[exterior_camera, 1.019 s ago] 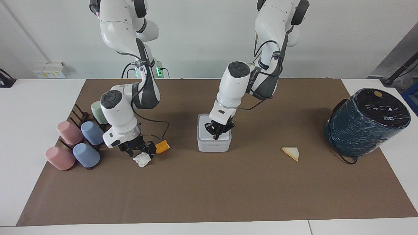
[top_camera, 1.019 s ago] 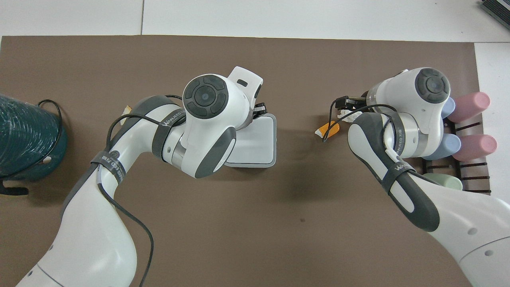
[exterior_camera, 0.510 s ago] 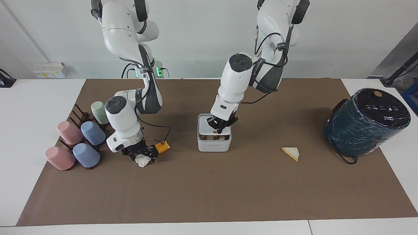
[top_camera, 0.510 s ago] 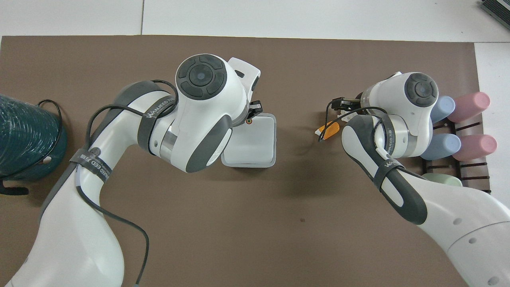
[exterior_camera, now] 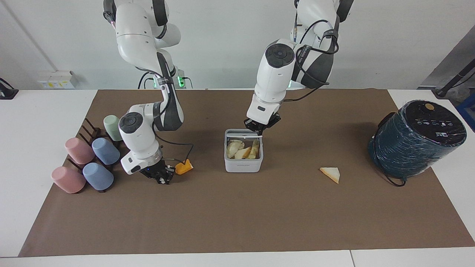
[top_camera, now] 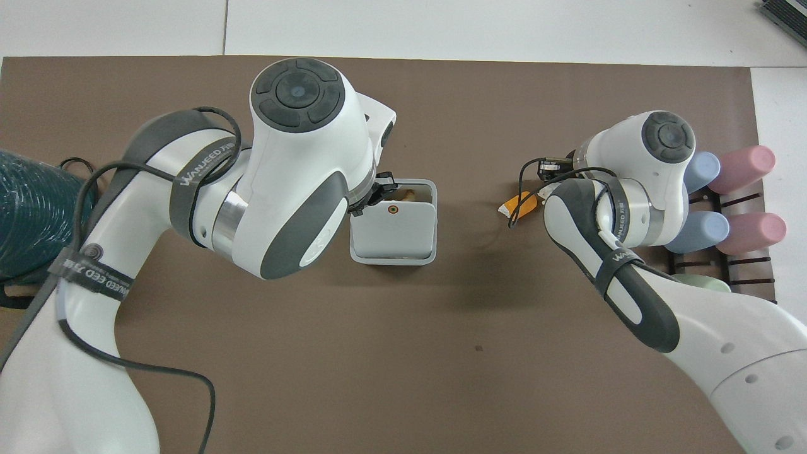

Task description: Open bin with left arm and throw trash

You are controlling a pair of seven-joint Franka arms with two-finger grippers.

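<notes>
Bin (exterior_camera: 243, 155) sits mid-mat in the facing view, lid now swung up — a second ago it was flat and shut, half a second ago only cracked. Food scraps show inside. Left gripper (exterior_camera: 261, 128) is over the bin's edge nearer the robots, fingertips together, holding the raised lid edge up. Right gripper (exterior_camera: 162, 177) is low on the mat toward the right arm's end, just beside the orange chunk (exterior_camera: 183, 167). The white tissue that lay under it a second ago now shows only partly; the fingers have closed in, so it is probably pinched inside, though the tissue itself is mostly hidden. Bread slice (exterior_camera: 331, 174) lies untouched toward the left arm's end, near the dark wrapped cylinder (exterior_camera: 417, 139). Cups (exterior_camera: 91, 157) on their rack stay put.

Overhead view: lid (top_camera: 394, 230) with its orange dot stands tilted up, left gripper (top_camera: 378, 189) at its top edge. Right gripper (top_camera: 547, 171) is mostly covered by its own wrist, orange chunk (top_camera: 521, 203) just beside.

Meaning — opening looks done, first pickup likely under way, carry to bin next.
</notes>
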